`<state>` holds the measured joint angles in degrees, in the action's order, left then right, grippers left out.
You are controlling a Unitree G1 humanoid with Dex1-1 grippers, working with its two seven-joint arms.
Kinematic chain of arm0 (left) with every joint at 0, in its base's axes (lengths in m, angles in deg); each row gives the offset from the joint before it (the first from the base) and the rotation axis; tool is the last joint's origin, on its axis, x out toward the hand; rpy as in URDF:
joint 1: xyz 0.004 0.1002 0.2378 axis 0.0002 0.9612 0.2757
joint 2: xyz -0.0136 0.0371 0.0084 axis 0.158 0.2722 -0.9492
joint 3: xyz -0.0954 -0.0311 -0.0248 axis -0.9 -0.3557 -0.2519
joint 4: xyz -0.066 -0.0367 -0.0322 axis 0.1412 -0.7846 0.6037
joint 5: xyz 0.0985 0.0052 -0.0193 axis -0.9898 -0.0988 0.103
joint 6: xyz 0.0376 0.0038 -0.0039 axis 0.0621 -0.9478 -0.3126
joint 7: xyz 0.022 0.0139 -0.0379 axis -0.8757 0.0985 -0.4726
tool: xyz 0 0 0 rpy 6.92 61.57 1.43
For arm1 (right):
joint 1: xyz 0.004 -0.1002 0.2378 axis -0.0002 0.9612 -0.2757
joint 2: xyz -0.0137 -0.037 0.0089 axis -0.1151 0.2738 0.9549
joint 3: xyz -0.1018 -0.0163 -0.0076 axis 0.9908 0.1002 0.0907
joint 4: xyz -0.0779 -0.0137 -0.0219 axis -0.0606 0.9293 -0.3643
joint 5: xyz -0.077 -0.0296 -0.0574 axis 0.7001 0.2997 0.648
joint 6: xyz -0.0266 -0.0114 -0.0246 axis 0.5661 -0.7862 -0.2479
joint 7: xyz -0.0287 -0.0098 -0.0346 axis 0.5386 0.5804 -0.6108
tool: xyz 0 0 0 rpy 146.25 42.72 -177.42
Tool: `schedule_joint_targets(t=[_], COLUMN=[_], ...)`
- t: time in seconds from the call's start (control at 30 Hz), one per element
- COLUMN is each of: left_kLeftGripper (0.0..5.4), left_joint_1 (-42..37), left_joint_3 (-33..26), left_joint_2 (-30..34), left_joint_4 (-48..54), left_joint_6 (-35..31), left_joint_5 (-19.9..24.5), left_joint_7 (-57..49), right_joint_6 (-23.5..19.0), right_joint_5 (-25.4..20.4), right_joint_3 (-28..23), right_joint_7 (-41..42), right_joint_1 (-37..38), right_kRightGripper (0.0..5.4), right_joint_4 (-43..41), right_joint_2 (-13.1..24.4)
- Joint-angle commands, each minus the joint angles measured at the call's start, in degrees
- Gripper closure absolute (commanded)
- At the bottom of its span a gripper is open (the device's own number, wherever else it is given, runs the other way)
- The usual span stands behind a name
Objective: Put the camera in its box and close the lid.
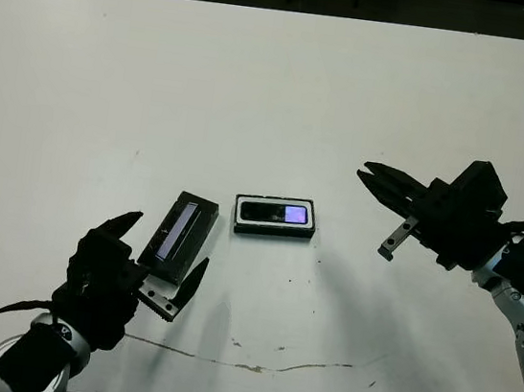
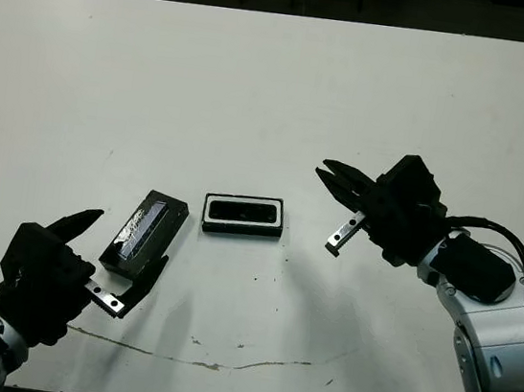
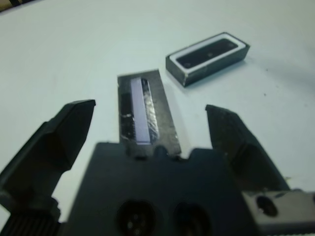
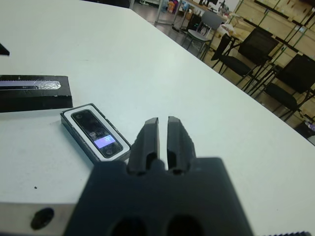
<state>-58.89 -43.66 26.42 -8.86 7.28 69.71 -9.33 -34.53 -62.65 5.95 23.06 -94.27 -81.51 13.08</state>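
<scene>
The slim black bar camera [image 1: 276,213], its glossy face up with a bluish-purple reflection on it, already lies inside the shallow black-rimmed, white-lined box [image 1: 273,228], so the step in hand looks to be fetching the cover. The flat black rectangular lid [image 1: 180,231] with its silvery glittery patch rests on the white counter [image 1: 257,89] just beside the box, on the robot's left of it and angled to it.

The left hand [image 1: 164,263] is spread wide and empty, its fingers flanking the lid's near end without gripping. The next move probably calls for clamping the lid across its narrow sides, lifting, turning it parallel to the box and lowering it squarely.

The right hand [image 1: 378,182], clenched on nothing (fingertips nearly touching), hovers on the box's far side from the lid, apart from it; it does not block the lid's short path.
</scene>
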Motion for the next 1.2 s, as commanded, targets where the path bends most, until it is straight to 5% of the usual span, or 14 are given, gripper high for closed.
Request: schedule_joint_targets(t=[0.03, 0.33, 0.63, 0.87, 1.2], left_kLeftGripper=[0.01, 0.01, 0.01, 0.01, 0.01], left_joint_1=[-0.62, -2.19, -2.61, -2.71, -5.02], left_joint_3=[0.74, 1.20, 5.03, 3.16, -1.99], left_joint_2=[1.87, -1.53, 0.30, -2.21, -6.50], left_joint_4=[-0.12, -3.00, -5.45, -6.65, -10.69], left_joint_6=[-1.36, -2.95, -0.29, -2.86, -8.93], left_joint_5=[-1.35, -1.09, -8.44, -7.25, 0.34], left_joint_7=[0.17, -1.44, -3.64, -3.15, -0.44], right_joint_6=[0.21, 0.53, 3.21, 2.97, 2.36], right_joint_5=[0.27, 0.27, 0.58, 0.18, 0.15], right_joint_3=[0.42, 0.20, 0.24, 0.23, -0.01], right_joint_7=[0.55, 0.53, 1.25, 1.55, 1.80], right_joint_1=[1.18, 1.73, 2.01, 2.00, 2.10], right_kRightGripper=[5.40, 5.40, 5.40, 5.40, 5.40], right_joint_4=[0.53, 0.46, 1.63, 1.55, 1.18], right_joint_2=[0.55, 0.59, 0.67, 0.92, 1.02])
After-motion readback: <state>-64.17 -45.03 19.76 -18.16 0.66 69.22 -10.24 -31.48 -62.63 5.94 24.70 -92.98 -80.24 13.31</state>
